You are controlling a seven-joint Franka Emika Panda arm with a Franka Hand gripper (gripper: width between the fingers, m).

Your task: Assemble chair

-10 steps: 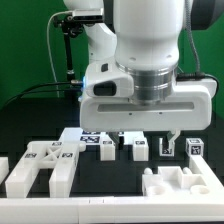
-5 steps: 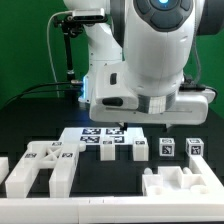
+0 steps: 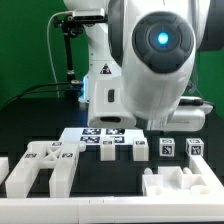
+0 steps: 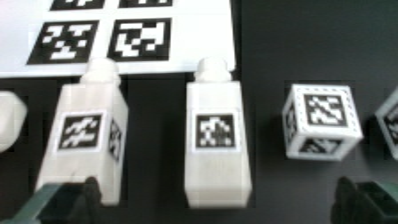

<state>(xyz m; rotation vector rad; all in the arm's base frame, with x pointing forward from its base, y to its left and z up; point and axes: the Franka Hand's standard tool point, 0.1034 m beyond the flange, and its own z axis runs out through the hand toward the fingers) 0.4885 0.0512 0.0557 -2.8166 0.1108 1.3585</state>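
Moved along, arm [image 3: 150, 70] hangs spread fingers [image 4: 68, 203] above, seemingly, chair legs [image 4: 217, 125].

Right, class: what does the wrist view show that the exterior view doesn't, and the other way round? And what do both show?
Only the wrist view: the open claw, its dark fingertips wide apart, and the full length of two legs with narrow peg tips. Only the exterior view: the arm and two big parts at the front, one at the exterior view's left and one at its right. Both: the marker board and the small tagged parts beside it.
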